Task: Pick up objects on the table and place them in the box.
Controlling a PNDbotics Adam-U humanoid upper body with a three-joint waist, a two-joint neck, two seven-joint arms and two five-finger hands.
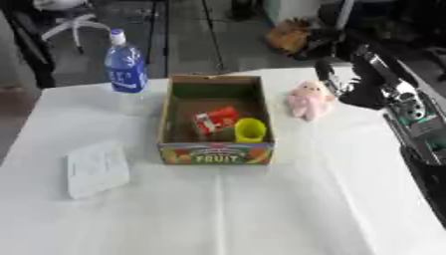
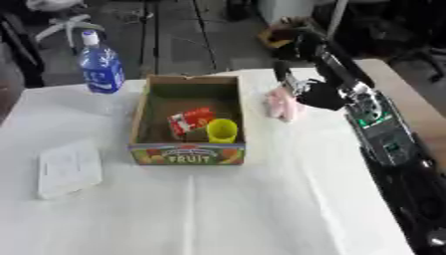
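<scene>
A table (image 1: pixel 261 209) covered with a white cloth is being viewed from above, lying slightly askew. Beyond its far edge a dark floor is being shown, with the base of a white chair (image 1: pixel 69 22) at the upper left and brownish and dark clutter at the upper right.

Near the middle of the table a cardboard box (image 1: pixel 216 152) is standing open, its front wall printed with the word FRUIT. Inside it, one red carton (image 1: pixel 215 121) is lying tilted and one yellow cup (image 1: pixel 250 130) is standing just beside it, toward the front right corner.

One pink plush toy (image 1: pixel 309 99) is lying on the cloth just to the right of the box, outside it. The right hand (image 2: pixel 296 82) is being held in the air, well above the table, the black and silver arm coming in from the right edge. Dark fingers are being seen pointing roughly sideways, spread and not touching the toy.

One blue bottle (image 1: pixel 125 64) with a white cap is standing upright near the far left corner of the box, apart from it. One flat white packet (image 1: pixel 96 169) is lying on the cloth to the front left, well apart from the hand.
</scene>
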